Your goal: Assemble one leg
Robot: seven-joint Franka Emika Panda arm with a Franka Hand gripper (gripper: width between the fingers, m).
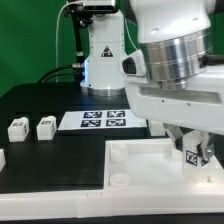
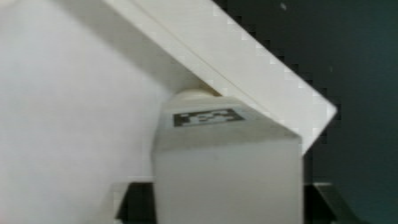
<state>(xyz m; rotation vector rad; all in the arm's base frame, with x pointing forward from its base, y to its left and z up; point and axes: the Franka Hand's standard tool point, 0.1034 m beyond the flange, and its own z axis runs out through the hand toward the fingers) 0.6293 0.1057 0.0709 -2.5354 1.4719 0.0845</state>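
Note:
My gripper (image 1: 195, 152) is shut on a leg (image 1: 194, 157), a small white post with a black-and-white tag. It holds the leg upright over the near right corner of the large white panel (image 1: 140, 160). In the wrist view the leg (image 2: 222, 165) stands between my dark fingers (image 2: 139, 202), its tagged end against the panel's raised rim (image 2: 240, 75) at a corner. I cannot tell whether it sits in a socket. Two more legs (image 1: 18, 128) (image 1: 45, 126) lie on the black table at the exterior view's left.
The marker board (image 1: 105, 120) lies behind the panel. Another white part (image 1: 2, 158) shows at the left edge. The arm's base (image 1: 105, 60) stands at the back. A round socket (image 1: 120, 180) shows in the panel's near left corner.

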